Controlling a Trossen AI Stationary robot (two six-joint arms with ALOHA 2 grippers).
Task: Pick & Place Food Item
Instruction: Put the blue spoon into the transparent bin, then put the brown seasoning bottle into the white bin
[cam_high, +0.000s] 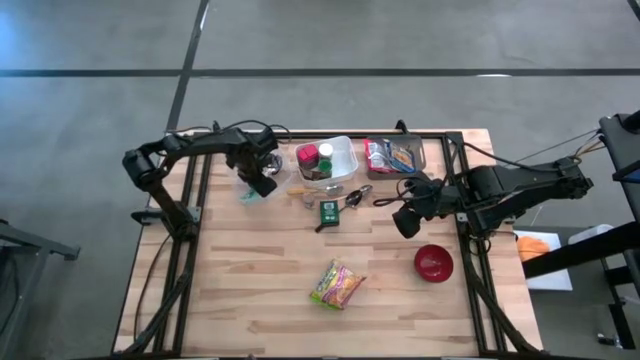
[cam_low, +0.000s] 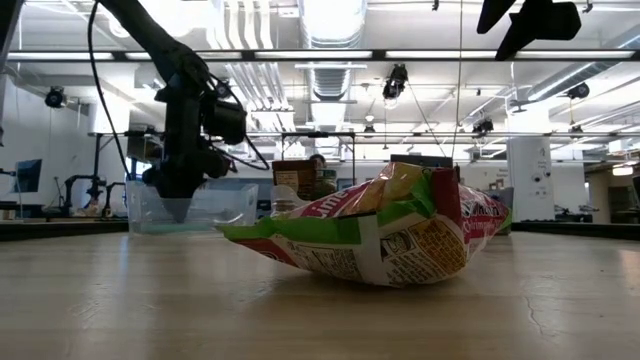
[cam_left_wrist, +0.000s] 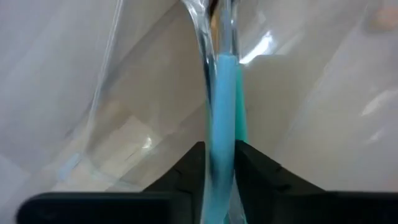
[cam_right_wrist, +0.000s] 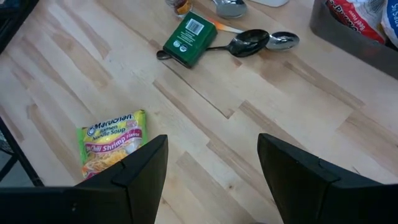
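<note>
A clear plastic tub (cam_high: 250, 194) with blue- and teal-handled utensils in it stands at the table's far left. My left gripper (cam_high: 260, 182) reaches down onto it and is slightly open around a utensil's handle; the low view shows the tub (cam_low: 190, 210) with its bottom on the wood. A yellow-green ramen packet (cam_high: 337, 284) lies flat near the table's middle front and fills the low view (cam_low: 390, 240). My right gripper (cam_high: 406, 222) hovers open above the table's right half, with nothing between its fingers (cam_right_wrist: 211, 162). The packet (cam_right_wrist: 112, 142) lies ahead of it. My left gripper has a utensil's light-blue handle between the two fingers (cam_left_wrist: 189, 168). One finger is on each side of the handle. The fingers come from above, pointing down. The tub stays upright with its base on the table (cam_low: 190, 230).
At the far edge stand a white bin (cam_high: 345, 150) with jars and a grey tray (cam_high: 393, 155) of snack packs. A green box (cam_high: 328, 211) and dark spoons (cam_high: 358, 195) lie mid-table. A red bowl (cam_high: 433, 263) sits front right. Bare wood lies around the packet.
</note>
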